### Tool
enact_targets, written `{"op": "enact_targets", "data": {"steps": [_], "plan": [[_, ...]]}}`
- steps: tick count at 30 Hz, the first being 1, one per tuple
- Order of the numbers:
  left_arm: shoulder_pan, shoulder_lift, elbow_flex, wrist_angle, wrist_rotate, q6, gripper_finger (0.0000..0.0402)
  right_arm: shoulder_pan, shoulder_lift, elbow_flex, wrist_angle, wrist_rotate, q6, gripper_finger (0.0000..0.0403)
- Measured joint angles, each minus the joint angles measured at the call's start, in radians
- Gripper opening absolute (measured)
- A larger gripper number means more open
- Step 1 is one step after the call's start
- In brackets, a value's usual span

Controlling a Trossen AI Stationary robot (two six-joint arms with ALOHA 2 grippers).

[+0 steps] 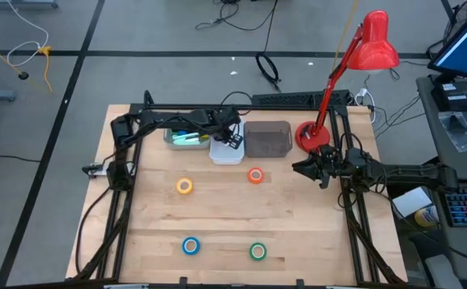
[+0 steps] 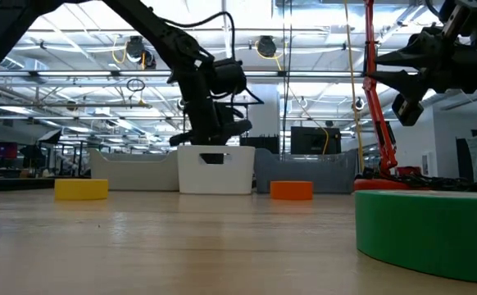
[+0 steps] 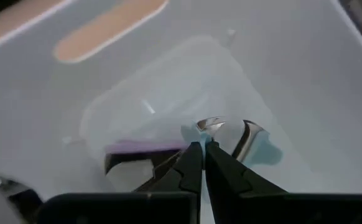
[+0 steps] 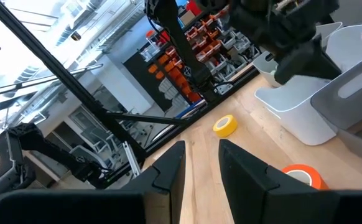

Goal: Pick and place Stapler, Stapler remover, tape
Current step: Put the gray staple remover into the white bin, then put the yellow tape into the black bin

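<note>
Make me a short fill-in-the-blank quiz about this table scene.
1. The left tool is lowered into the ____ bin.
2. The tape roll nearest that bin is ____.
3. Beside the blue tape on the table's near side lies the ____ tape.
4. The lamp is ____.

Missing words: white; orange; green; red

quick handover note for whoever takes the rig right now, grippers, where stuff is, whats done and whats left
Left gripper: shut, down inside the white bin at the back of the table, fingertips pinched at a small metal-and-blue item; I cannot tell what it is.
Right gripper: open, empty, hanging above the table's right side near the red lamp.
Tape: all four rolls lie loose on the table: yellow roll, orange roll, blue roll, green roll.
Staplers: light teal ones in the grey-green bin at the back left.
Done: nothing I can confirm.
Left: all four rolls, at least.
</note>
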Motion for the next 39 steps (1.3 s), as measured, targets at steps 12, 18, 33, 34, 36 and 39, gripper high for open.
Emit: {"op": "enact_targets", "data": {"steps": [12, 18, 33, 34, 36, 39], "plan": [[-0.003, -0.005, 0.000, 0.004, -0.003, 0.039, 0.0028, 0.000, 0.000, 0.000, 0.005, -0.001, 0.000, 0.0089], [-0.003, -0.005, 0.000, 0.021, -0.001, 0.028, 0.0093, 0.000, 0.000, 0.000, 0.005, -0.002, 0.000, 0.0089], [-0.015, -0.249, 0.005, -0.012, -0.027, 0.071, 0.0157, 0.000, 0.000, 0.000, 0.005, -0.002, 0.000, 0.0089], [-0.022, -0.274, 0.005, -0.040, -0.028, 0.067, 0.0157, 0.000, 0.000, 0.000, 0.005, -0.002, 0.000, 0.0089], [-0.045, -0.317, 0.005, -0.098, -0.041, 0.057, 0.0157, 0.000, 0.000, 0.000, 0.005, -0.002, 0.000, 0.0089], [-0.086, -0.379, 0.005, -0.225, -0.073, 0.022, 0.0157, 0.000, 0.000, 0.000, 0.005, -0.002, 0.000, 0.0089]]}}
